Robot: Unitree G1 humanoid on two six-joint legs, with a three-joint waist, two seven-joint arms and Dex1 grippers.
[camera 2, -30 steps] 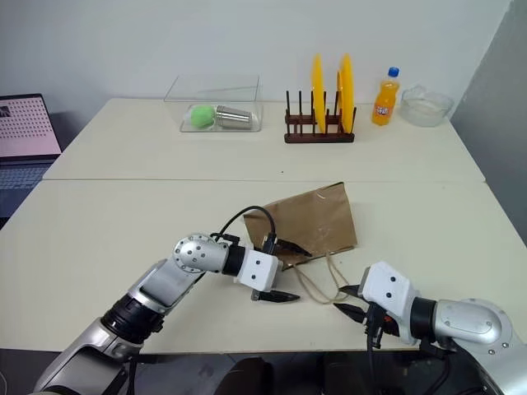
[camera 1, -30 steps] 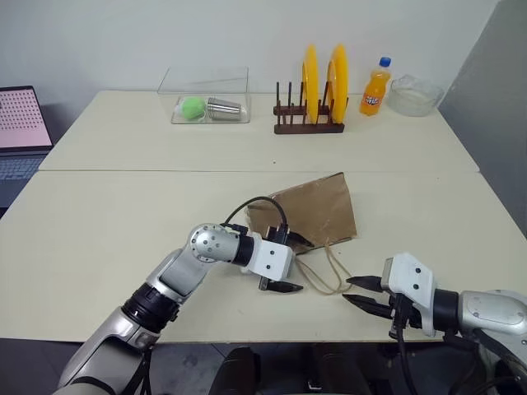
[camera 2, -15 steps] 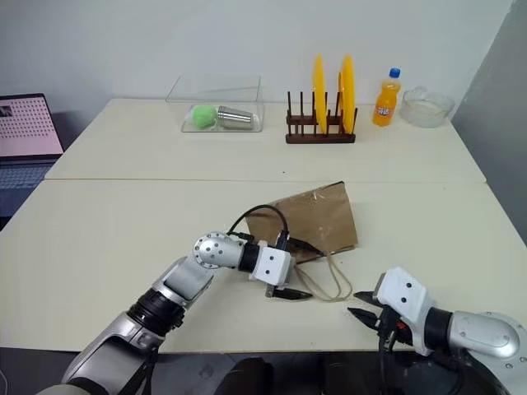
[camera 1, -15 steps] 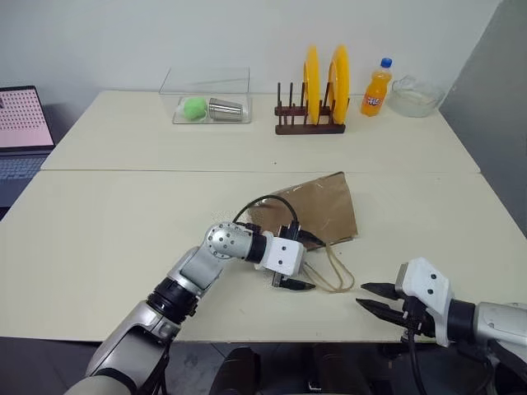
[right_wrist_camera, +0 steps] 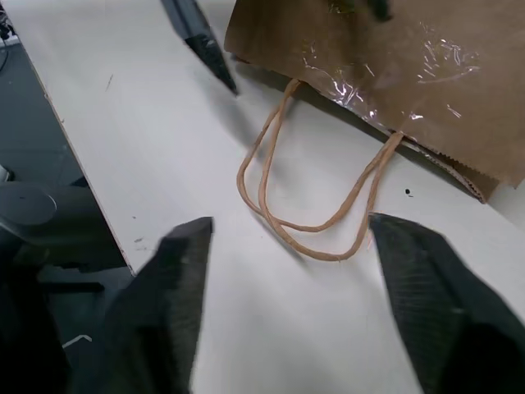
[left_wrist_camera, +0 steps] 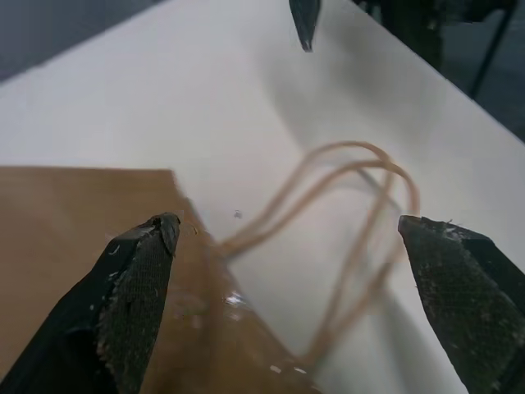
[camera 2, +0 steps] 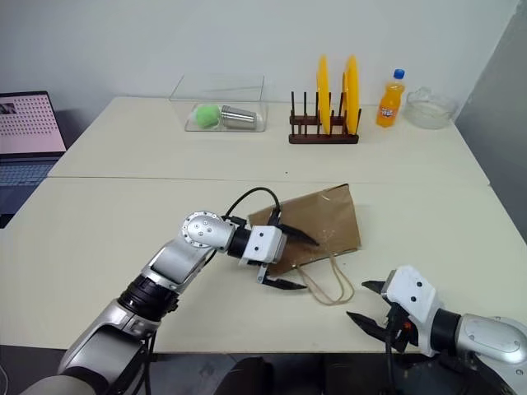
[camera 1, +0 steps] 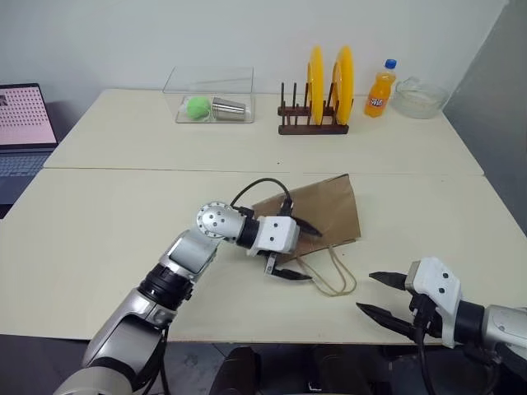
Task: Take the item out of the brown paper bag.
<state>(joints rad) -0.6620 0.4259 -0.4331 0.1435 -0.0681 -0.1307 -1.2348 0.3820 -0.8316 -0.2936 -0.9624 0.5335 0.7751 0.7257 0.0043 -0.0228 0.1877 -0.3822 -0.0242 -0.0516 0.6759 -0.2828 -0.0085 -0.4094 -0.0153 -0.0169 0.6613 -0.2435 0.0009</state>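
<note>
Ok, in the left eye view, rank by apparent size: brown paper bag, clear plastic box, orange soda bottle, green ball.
1. brown paper bag, though it lies nearer the camera
2. clear plastic box
3. orange soda bottle
4. green ball

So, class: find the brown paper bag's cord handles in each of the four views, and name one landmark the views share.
Left eye view: handles lie on the table, just in front of the brown paper bag.
Right eye view: handles in front of the bag's near edge.
Left wrist view: handles between the left end effector's fingers.
Right wrist view: handles at centre.
Shared landmark: the bag.
</note>
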